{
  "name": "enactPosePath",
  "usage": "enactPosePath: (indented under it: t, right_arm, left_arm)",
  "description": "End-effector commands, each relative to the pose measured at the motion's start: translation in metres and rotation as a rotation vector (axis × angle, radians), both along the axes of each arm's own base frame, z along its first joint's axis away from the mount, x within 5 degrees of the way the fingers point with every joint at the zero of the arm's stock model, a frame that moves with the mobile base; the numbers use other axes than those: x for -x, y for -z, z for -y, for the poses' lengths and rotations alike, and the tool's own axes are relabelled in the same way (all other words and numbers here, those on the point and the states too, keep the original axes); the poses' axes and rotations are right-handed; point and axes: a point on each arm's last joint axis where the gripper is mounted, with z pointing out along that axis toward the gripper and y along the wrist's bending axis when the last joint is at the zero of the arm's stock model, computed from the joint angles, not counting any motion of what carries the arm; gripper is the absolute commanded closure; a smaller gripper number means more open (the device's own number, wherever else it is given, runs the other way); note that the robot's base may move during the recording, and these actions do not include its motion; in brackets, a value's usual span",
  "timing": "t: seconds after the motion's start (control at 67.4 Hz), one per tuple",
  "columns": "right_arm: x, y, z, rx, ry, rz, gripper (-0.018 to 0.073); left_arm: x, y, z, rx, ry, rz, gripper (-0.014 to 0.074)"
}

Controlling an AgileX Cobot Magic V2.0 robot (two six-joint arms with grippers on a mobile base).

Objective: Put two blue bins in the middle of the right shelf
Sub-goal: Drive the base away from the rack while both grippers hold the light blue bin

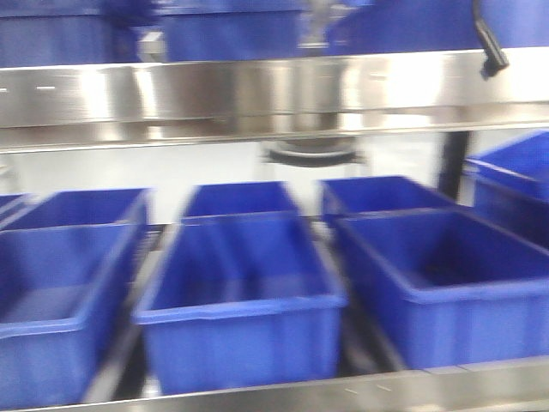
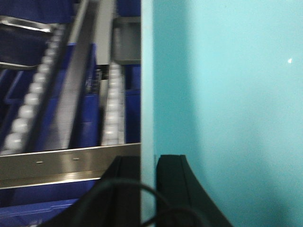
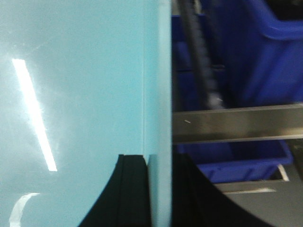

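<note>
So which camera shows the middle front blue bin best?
The front-facing view: the middle front bin shows nearly whole, rim to floor. Both wrist views catch only unidentifiable blue bin fragments behind steel rails.

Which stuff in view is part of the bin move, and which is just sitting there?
Job: left gripper, right gripper, each clamped on a pale blue panel, probably a bin wall.
Just there: blue bins on the steel shelf; black cable up top.

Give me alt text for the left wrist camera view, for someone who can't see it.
A pale teal panel fills the right half, its edge between the left gripper's black jaws. Left of it, blurred roller tracks, blue bins and a steel rail.
</note>
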Motion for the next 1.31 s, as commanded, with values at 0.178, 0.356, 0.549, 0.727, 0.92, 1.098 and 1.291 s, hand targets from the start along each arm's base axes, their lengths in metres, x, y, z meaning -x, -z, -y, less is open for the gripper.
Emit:
enactPosePath:
  t: [0.178,0.356,0.549,0.727,0.92,1.098,1.291]
  right_arm:
    - [0.0038,-0.0189,0.0072,-0.006,0.007,0.123,0.0726]
    - [0.0038,-0.0189,0.0072,-0.006,0.007,0.123,0.0726]
    - [0.0038,-0.0189,0.0072,-0.006,0.007,0.123,0.0726]
    - [0.0038,-0.0189,0.0072,-0.006,0.007,0.123,0.0726]
    - [0.0038,-0.0189,0.0072,-0.006,0.007,0.123,0.0726]
    - [0.0038,-0.0189,0.0072,-0.006,0.007,0.123,0.0726]
    - [0.0038,-0.0189,0.0072,-0.006,0.007,0.123,0.0726]
  left_arm:
    - [0.0062,-0.0174,-0.0043,0.02,0.013,0.099,0.0707]
    - [0.0062,-0.0174,-0.0043,0.02,0.013,0.099,0.0707]
    - [0.0062,-0.0174,-0.0043,0.02,0.013,0.099,0.0707]
    - [0.0062,-0.0174,-0.0043,0.02,0.013,0.099,0.0707]
    - [0.0062,-0.0174,-0.0043,0.02,0.013,0.099,0.0707]
    - [0.0062,-0.0174,-0.0043,0.02,0.013,0.099,0.0707]
    - [0.0062,-0.0174,-0.0043,0.02,0.013,0.099,0.0707]
